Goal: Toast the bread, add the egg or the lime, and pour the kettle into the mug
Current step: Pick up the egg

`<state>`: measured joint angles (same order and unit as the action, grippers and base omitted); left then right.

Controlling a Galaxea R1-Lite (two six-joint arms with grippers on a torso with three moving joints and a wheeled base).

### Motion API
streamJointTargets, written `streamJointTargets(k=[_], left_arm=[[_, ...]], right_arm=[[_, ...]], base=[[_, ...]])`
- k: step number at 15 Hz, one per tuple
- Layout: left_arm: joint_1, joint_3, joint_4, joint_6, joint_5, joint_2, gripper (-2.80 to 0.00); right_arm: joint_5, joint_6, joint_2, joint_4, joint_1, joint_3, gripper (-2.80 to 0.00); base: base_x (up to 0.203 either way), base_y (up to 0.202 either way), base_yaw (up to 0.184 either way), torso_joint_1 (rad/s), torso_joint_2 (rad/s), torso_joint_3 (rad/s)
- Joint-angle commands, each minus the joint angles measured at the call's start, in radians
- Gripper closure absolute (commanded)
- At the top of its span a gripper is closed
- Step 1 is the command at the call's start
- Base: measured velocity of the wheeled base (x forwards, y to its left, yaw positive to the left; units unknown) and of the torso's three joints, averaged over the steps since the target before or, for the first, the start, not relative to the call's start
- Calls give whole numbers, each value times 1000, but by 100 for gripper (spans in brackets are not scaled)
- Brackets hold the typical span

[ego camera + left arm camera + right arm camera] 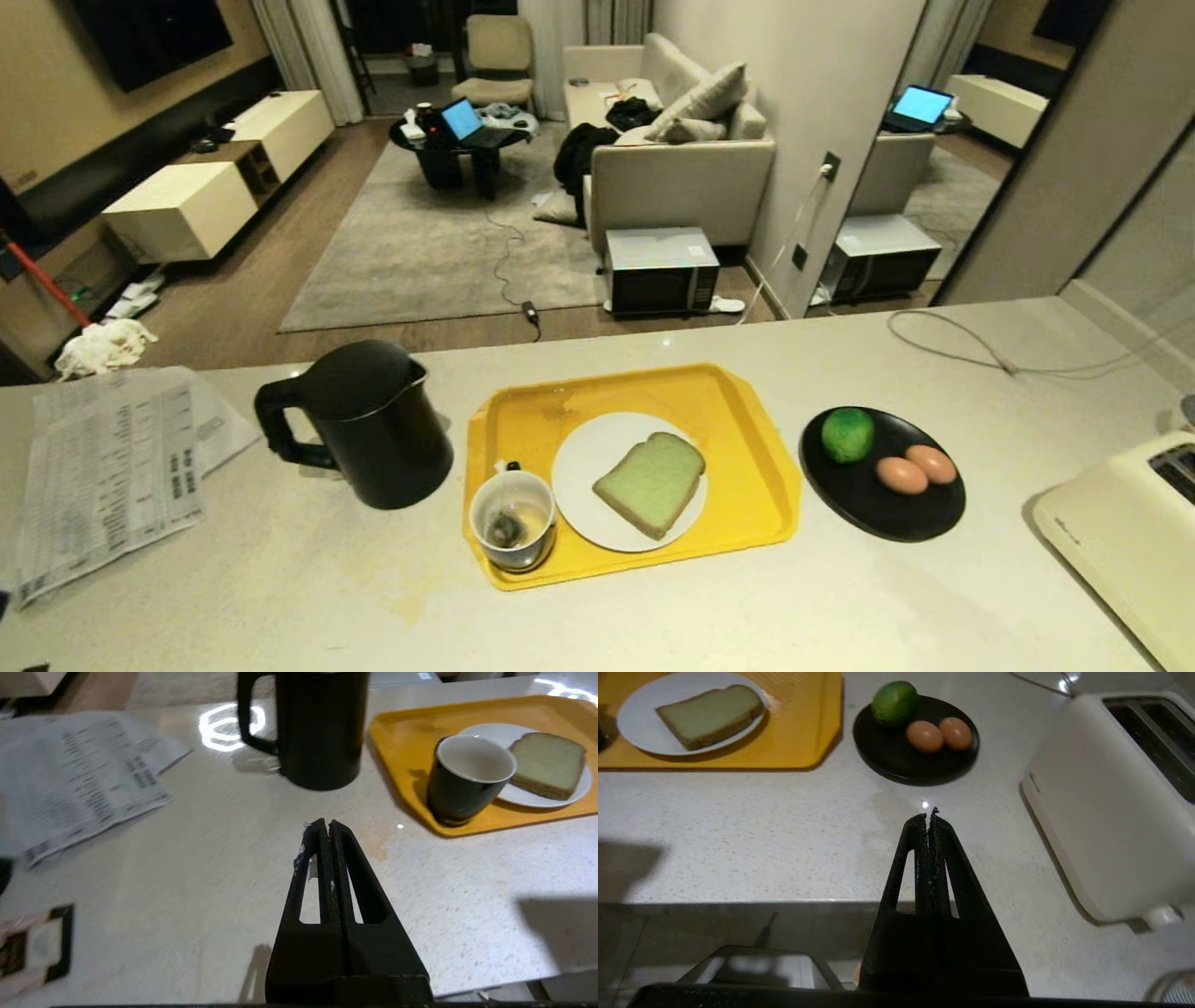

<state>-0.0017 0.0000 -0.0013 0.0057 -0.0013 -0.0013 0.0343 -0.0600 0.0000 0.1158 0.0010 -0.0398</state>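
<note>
Already under way: both arms moving above the near edge of the table (840, 607), neither visible from the head camera. Left claw (326, 826) pinched fully shut, empty, hanging over bare tabletop. Right claw (928, 814) likewise shut tight and empty.

Ahead of the left claw and a bit outward: the kettle (369, 425), upright, lid on, handle facing away from the tray. Ahead and inward of it: the yellow tray (747, 411) with the mug (512, 519) at its near corner, just beside the white plate (583, 457) that carries the bread (651, 483), lying flat.

Ahead of the right claw: the black plate (887, 523) with the lime (848, 434) and two brown eggs (915, 469) touching each other; can't tell which is the marked egg. Outward of the right claw: the cream toaster (1130, 532), slots up.

Step in hand looks like toasting, first of three. Next move probably calls for a claw to open, reach to the bread, and lift it off the plate toward the toaster slot.

Surface: pale speckled stone, papers (112, 467) outward of the left claw. Beyond the table: a living room with sofa, rug, a microwave (661, 271) on the floor.
</note>
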Motion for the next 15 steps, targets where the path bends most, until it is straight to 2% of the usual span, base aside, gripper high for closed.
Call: streamJointTargets(k=[1,7,15], left_arm=[[0,0,0,0,1,0,0],[0,0,0,0,0,0,0],[0,0,0,0,0,0,0]], right_arm=[[1,-1,0,1,0,0,0],[1,0,1,1,0,0,0],[1,2,1,1,0,0,0]], base=[[2,5,-171,-1,2,2],[2,8,-151,0,3,2],[-1,-1,-10,0,0,0]])
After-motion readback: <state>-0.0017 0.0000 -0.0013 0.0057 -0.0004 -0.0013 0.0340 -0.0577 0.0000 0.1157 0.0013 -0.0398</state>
